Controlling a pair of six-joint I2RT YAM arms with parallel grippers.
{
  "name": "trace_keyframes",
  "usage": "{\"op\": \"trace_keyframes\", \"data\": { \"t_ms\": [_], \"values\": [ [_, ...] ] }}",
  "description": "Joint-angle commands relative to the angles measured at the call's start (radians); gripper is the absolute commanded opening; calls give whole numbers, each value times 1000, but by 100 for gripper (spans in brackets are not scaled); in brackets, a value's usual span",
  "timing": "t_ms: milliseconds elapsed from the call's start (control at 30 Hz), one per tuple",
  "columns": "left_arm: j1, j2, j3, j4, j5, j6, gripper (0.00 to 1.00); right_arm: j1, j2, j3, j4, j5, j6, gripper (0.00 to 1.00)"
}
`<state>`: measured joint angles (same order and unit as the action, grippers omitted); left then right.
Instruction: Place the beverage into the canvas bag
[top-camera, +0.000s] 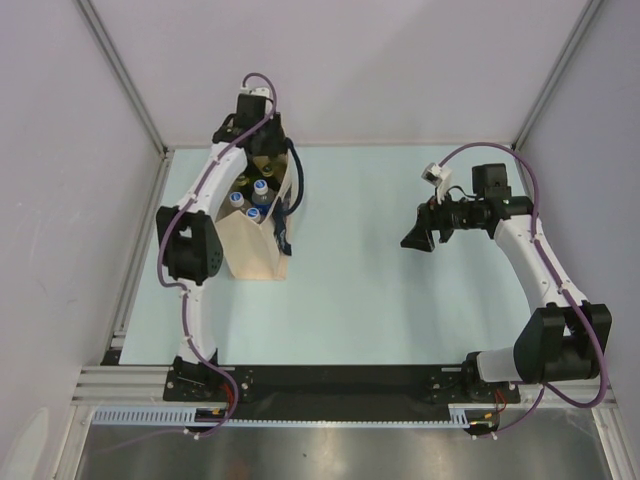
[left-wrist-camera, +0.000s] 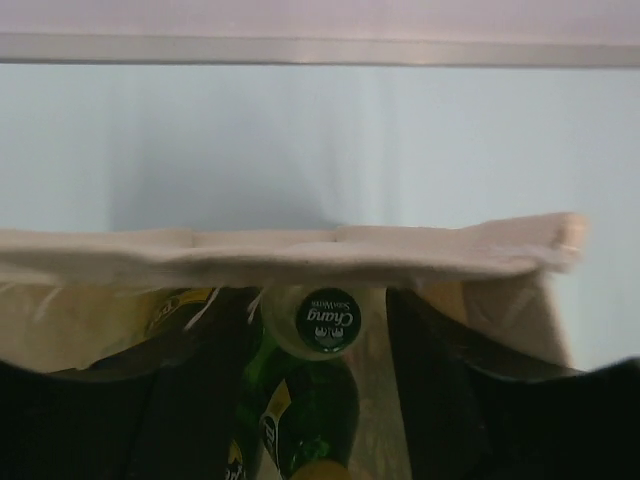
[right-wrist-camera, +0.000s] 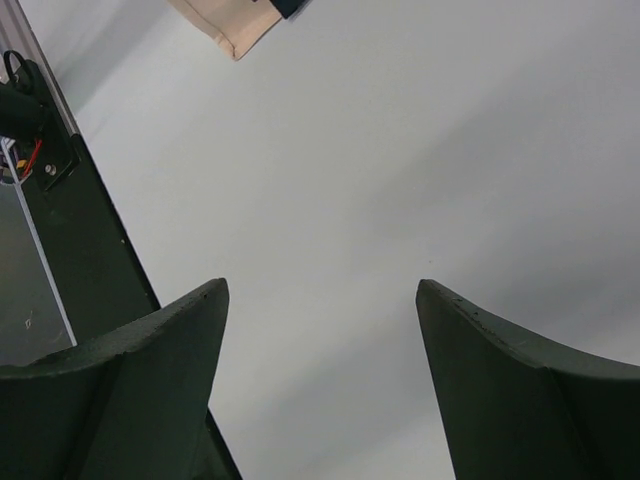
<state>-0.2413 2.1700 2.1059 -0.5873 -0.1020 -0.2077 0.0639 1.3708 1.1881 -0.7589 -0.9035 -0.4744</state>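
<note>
The beige canvas bag (top-camera: 252, 250) stands upright at the left of the table, with navy handles (top-camera: 291, 205). Several bottles with blue-white caps (top-camera: 260, 187) stand inside it. My left gripper (top-camera: 265, 158) reaches into the bag's far end. In the left wrist view, below the bag's rim (left-wrist-camera: 300, 250), its dark fingers (left-wrist-camera: 470, 400) stand apart either side of a green bottle (left-wrist-camera: 310, 410), with a gap on the right. A Chang-capped bottle (left-wrist-camera: 327, 318) stands just beyond. My right gripper (top-camera: 413, 238) is open and empty over bare table; it also shows in the right wrist view (right-wrist-camera: 320, 290).
Grey walls and metal rails (top-camera: 125, 290) enclose the pale blue table (top-camera: 370, 290). A black base strip (top-camera: 340, 378) runs along the near edge. A corner of the bag (right-wrist-camera: 235, 25) shows at the top of the right wrist view.
</note>
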Motion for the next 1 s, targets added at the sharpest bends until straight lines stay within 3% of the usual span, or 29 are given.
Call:
{"op": "trace_keyframes", "data": {
  "t_ms": [0,233,333,367,400,633,767,967],
  "values": [
    [8,-159,17,67,-8,2,67,-13,-29,54,-22,3,-38,82],
    [5,-343,-44,58,44,1,78,-52,-35,148,-62,44,-58,83],
    [7,-481,-136,60,79,-18,90,-98,-47,200,-51,98,-9,92],
    [7,-515,-164,58,79,-21,95,-122,-53,209,-16,121,22,99],
    [7,-597,-194,60,70,-22,100,-133,-58,228,9,182,99,100],
    [7,-933,-475,47,59,-33,100,-225,-113,260,177,463,313,100],
    [7,-1090,-563,11,33,-22,100,-231,-160,261,276,734,408,100],
    [7,-1225,-601,-46,-27,-2,100,-233,-144,321,218,903,459,100]
  ]
}}
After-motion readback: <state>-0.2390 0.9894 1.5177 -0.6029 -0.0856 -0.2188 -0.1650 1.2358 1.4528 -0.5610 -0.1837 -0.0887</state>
